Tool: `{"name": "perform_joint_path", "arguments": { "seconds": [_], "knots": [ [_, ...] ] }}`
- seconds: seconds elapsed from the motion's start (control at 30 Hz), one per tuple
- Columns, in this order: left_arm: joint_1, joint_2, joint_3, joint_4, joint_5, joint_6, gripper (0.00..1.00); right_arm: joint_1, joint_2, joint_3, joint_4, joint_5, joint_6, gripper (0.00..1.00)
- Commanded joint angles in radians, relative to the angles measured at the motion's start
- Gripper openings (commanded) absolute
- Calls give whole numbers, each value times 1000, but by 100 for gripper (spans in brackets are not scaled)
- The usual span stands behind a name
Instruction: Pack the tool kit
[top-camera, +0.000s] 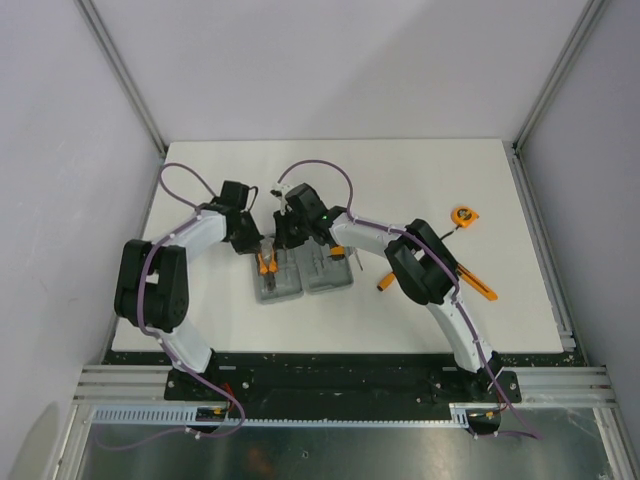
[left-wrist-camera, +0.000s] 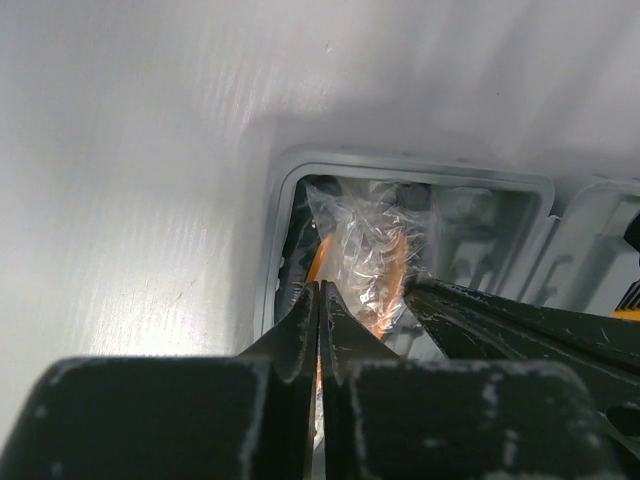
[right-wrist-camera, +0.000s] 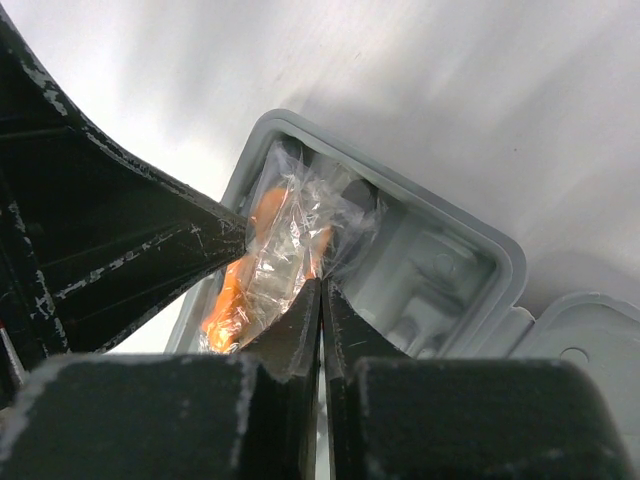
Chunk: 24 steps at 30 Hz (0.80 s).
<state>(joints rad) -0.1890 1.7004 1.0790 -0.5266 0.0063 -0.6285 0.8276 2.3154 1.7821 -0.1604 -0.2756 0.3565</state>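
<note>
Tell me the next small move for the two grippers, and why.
Probably lower both a little to seat the bagged orange tool in the case, then release. The left gripper and right gripper each look shut on its clear wrapping, and the tool sits at the case's moulded left half, apparently not yet settled.

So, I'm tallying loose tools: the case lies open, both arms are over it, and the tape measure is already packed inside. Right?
Not quite. The top view shows the tape measure lying on the table, right of the case, not inside it. The case is open and both arms are over it.
</note>
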Motion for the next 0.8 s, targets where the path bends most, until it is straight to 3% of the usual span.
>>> {"name": "perform_joint_path", "arguments": {
  "seconds": [0.0, 0.77],
  "knots": [
    [6, 17, -58, -1, -29, 8, 1, 6, 63, 2, -53, 8, -36, 6],
    [14, 31, -100, 10, -14, -12, 0, 16, 150, 44, -162, 28, -35, 6]
  ]
}}
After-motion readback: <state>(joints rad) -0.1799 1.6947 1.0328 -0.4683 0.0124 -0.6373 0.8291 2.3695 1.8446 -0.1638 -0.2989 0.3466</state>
